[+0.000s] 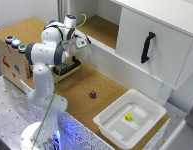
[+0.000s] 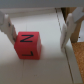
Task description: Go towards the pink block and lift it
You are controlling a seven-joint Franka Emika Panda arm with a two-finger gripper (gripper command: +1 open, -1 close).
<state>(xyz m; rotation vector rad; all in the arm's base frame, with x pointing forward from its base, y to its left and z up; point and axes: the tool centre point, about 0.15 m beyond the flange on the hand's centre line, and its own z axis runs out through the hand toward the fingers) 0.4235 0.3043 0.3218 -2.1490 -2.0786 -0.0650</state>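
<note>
While the wrist view shows the pincer [image 2: 40, 31] spread wide, the pink block [image 2: 29, 45] sits between its two fingers [image 2: 7, 27], nearer one of them, with a clear gap only on the other side. Nothing gripped yet, no contact I can see. The block rests flat on a pale surface, top face showing dark characters, edges roughly square to the finger line, which is why a plain straight close should work.

In the exterior view the arm [image 1: 46, 52] is folded back high, its wrist near the cabinet [image 1: 153, 42] ledge, and the block itself is hidden there; I can't tell from that view what it rests on.

Judgement: approach looks done, grasp is next. Fingertips appear to straddle the upper part of the block, so a little more descent might give better bite before closing. Since it's off-centre, one finger will probably touch first and nudge the block sideways; should self-centre.

Elsewhere, well away from the pincer: a white bin [image 1: 131, 117] with a small yellow cube [image 1: 128, 116], and a dark small object [image 1: 92, 94] on the cork tabletop [image 1: 78, 87]. Neither is relevant.
</note>
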